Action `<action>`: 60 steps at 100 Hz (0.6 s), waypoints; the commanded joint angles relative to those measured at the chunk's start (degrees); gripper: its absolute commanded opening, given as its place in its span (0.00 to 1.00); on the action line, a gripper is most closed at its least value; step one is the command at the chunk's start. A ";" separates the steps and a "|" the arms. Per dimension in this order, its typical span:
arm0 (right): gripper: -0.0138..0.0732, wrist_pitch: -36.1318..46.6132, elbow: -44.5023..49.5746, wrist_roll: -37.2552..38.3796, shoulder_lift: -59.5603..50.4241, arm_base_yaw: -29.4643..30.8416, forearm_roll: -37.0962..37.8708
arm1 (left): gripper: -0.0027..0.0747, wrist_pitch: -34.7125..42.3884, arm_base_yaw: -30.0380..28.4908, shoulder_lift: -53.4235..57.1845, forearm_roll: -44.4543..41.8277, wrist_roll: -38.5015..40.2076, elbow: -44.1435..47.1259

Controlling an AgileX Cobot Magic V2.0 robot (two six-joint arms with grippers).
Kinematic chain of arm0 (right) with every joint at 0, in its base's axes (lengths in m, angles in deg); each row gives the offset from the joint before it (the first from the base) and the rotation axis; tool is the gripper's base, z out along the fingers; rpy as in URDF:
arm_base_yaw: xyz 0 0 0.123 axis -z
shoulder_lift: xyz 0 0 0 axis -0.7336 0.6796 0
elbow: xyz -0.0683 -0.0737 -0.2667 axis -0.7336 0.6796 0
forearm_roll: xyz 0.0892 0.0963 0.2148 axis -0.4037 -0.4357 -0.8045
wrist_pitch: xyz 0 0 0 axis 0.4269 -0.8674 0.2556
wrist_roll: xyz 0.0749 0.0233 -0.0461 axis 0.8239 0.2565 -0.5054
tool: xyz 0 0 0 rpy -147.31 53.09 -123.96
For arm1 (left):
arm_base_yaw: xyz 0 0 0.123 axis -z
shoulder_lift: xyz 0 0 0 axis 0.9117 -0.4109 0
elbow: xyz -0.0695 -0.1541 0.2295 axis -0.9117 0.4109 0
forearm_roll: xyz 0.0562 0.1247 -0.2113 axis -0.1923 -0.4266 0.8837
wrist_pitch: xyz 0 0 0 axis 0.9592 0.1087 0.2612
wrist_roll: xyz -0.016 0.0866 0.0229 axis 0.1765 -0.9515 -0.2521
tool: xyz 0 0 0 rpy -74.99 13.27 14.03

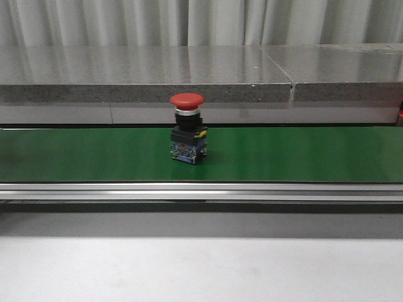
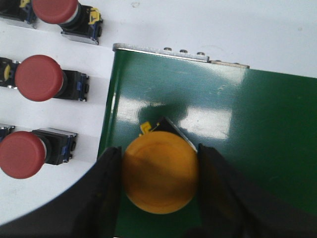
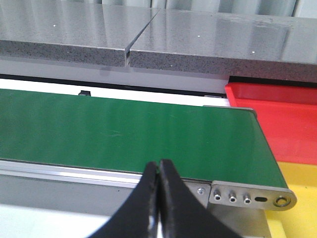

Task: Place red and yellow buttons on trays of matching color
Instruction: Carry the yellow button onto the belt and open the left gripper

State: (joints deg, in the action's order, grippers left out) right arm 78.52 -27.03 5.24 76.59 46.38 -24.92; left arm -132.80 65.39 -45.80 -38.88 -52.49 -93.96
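A green conveyor belt (image 1: pixel 302 154) carries 1 red button (image 1: pixel 188 135), upright near its middle; a grey stone ledge (image 1: pixel 145 72) runs behind.

1. My belt (image 1: pixel 302 154) is plain dark green, glossy, with pale reflections on it in my left wrist view.
2. The button (image 1: pixel 187 135) on the belt has a red cap, a silver collar, a black body with a yellow tab, and a blue base.
3. Between my left fingers (image 2: pixel 106 198), which are black, the button (image 2: pixel 160 174) has a yellow-orange cap.
4. Three buttons (image 2: pixel 37 78) beside the belt on the white surface (image 2: pixel 247 25) have red caps and black bodies.
5. My right fingers (image 3: pixel 171 208) are black.
6. The trays: one red (image 3: pixel 282 119), one yellow (image 3: pixel 297 218).
7. The slab (image 1: pixel 145 72) behind is speckled grey.
8. The belt's rail (image 1: pixel 201 191) is silver.
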 commanded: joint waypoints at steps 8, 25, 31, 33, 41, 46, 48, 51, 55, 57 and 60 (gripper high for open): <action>0.08 4.53 -0.63 0.07 -0.96 -0.04 0.26 | 0.01 0.75 0.51 0.72 -0.41 -0.03 -2.06; 0.08 4.48 -0.63 0.07 -0.96 -0.04 0.26 | 0.12 -0.15 0.51 0.09 -0.41 -0.64 -2.06; 0.08 4.48 -0.63 0.07 -0.96 -0.04 0.26 | 0.26 -0.27 0.51 0.09 -0.01 -1.60 -2.06; 0.08 4.48 -0.63 0.07 -0.96 -0.04 0.26 | 0.34 -0.27 0.51 0.09 0.09 -1.70 -2.06; 0.08 4.48 -0.63 0.07 -0.96 -0.04 0.26 | 0.60 -0.38 0.51 0.09 0.21 -1.70 -2.06; 0.08 4.48 -0.63 0.07 -0.96 -0.04 0.26 | 0.78 -0.38 0.51 0.09 0.21 -1.70 -2.14; 0.08 4.48 -0.63 0.07 -0.96 -0.04 0.26 | 0.82 -0.38 0.51 0.09 0.21 -1.70 -2.14; 0.08 4.48 -0.63 0.07 -0.96 -0.04 0.26 | 0.89 -0.23 0.51 0.09 0.21 -1.81 -2.14; 0.08 4.48 -0.63 0.07 -0.96 -0.04 0.26 | 0.95 0.23 0.51 0.09 0.21 -2.20 -2.14; 0.08 4.48 -0.63 0.07 -0.96 -0.04 0.26 | 0.95 0.64 0.51 0.09 0.21 -2.55 -2.19; 0.08 4.48 -0.63 0.07 -0.96 -0.04 0.26 | 0.94 1.15 0.51 0.09 0.21 -2.98 -2.19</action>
State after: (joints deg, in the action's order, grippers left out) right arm 78.52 -27.03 5.24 76.59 46.38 -24.92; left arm -134.23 65.77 -47.78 -38.34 -54.45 -94.53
